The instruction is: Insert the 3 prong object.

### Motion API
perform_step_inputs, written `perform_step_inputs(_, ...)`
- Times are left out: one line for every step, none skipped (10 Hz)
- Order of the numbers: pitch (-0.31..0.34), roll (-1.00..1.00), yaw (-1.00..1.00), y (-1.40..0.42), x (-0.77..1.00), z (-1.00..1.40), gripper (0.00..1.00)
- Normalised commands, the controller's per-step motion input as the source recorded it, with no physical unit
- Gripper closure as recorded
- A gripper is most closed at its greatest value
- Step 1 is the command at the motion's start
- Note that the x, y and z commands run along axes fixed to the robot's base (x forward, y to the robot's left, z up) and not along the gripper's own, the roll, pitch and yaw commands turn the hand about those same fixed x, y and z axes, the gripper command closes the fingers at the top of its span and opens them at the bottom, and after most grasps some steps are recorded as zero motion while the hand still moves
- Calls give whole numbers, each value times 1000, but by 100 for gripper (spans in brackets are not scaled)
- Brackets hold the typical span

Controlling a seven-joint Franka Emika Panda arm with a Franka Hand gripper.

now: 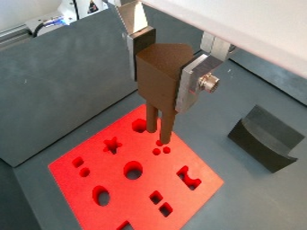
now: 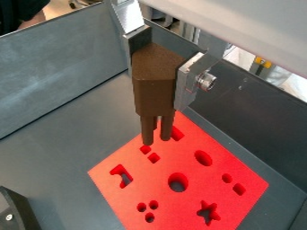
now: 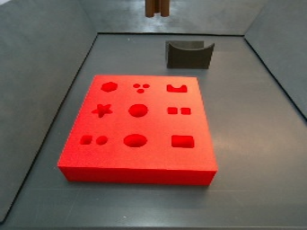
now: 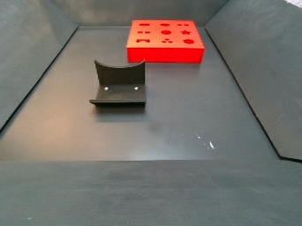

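Observation:
My gripper (image 1: 164, 76) is shut on the 3 prong object (image 1: 160, 85), a dark brown piece with thin prongs pointing down. It shows the same way in the other wrist view, gripper (image 2: 162, 72) and object (image 2: 153, 90). The object hangs well above the red block (image 1: 132, 175), a slab with several shaped holes. In a side view only the prong tips (image 3: 157, 7) show, at the top edge beyond the red block (image 3: 138, 126). The block's group of three small holes (image 3: 142, 87) is open. The gripper is out of view in the side view showing the block (image 4: 165, 42) at the back.
A dark grey curved-top block (image 3: 188, 54) stands on the floor behind the red block, also seen in a wrist view (image 1: 267, 137) and a side view (image 4: 118, 84). Grey walls (image 3: 48, 81) enclose the floor.

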Motion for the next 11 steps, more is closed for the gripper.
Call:
perform_step_inputs(-44,59,0,143,277,-594,100)
perform_step_inputs(-126,20,266,317,383,-886,100)
perform_step_inputs(-139,0,494,409,263,-866,100)
perform_step_inputs(-101,-10,763,251,57,-846,100)
perform_step_inputs(-43,-11,989,106,0,-800,100)
perform_step_inputs(-47,21,1000,0,0,-523,100)
perform_step_inputs(-76,100,1000,0,-49,-423,100)
perform_step_inputs(-76,151,1000,0,-49,-371,100)
perform_step_inputs(-56,183,1000,0,-46,-303,100)
perform_step_inputs(-49,190,1000,0,-40,-280,100)
perform_step_inputs(-47,190,1000,0,-37,-274,100)
